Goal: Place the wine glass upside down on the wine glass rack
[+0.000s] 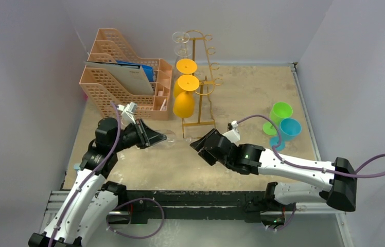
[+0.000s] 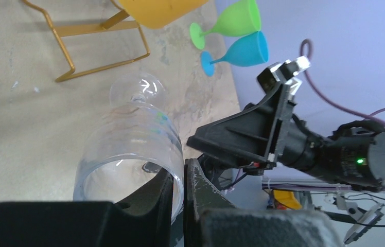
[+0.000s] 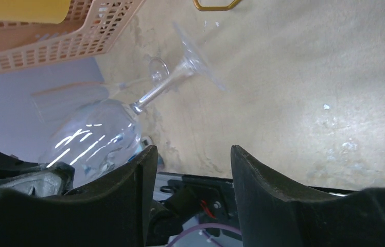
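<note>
The left end effector (image 2: 181, 175) is pinched narrow on the wine glass (image 2: 128, 134), gripping the rim of the bowl with one finger inside the bowl and the other outside against the wall. The right end effector (image 3: 193, 152) stands wide, with nothing between its fingers. It points at the glass from the other side, and its tips are short of the stem and foot.

The wine glass is clear, with a smooth bowl, a thin stem and a flat round foot. It is held roughly on its side just in front of the wine glass rack (image 2: 103, 66), a little left of the rack's base frame, with its foot toward the right end effector. The foot does not touch the surface (image 1: 262, 87).

The rack is a single tall gold wire stand at the back of the surface. On its left side hang two yellow glasses (image 1: 184, 104), upside down one below the other, and above them two more clear glasses (image 1: 181, 38).

To the right of the rack, well apart from it, are one green glass (image 1: 281, 110) and one blue glass (image 1: 290, 127), just beside each other. To the left of the rack, close against it, is one peach lattice organizer (image 1: 103, 87) holding papers.
</note>
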Robot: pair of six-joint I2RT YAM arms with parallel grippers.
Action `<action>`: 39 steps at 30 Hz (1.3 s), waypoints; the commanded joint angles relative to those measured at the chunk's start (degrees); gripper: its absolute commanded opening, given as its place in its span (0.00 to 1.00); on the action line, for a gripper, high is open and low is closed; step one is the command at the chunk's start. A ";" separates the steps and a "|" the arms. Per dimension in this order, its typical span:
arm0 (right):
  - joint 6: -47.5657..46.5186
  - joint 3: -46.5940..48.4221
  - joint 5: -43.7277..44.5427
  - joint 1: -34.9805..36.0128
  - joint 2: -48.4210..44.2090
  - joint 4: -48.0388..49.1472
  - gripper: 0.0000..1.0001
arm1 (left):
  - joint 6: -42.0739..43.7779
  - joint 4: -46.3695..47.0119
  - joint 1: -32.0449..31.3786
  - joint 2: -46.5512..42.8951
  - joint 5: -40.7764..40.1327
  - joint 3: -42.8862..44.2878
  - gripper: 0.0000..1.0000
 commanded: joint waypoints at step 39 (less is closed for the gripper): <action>18.84 -0.44 5.62 -4.12 11.31 18.52 0.35 | -19.96 39.67 -0.63 -0.18 5.95 -15.65 0.00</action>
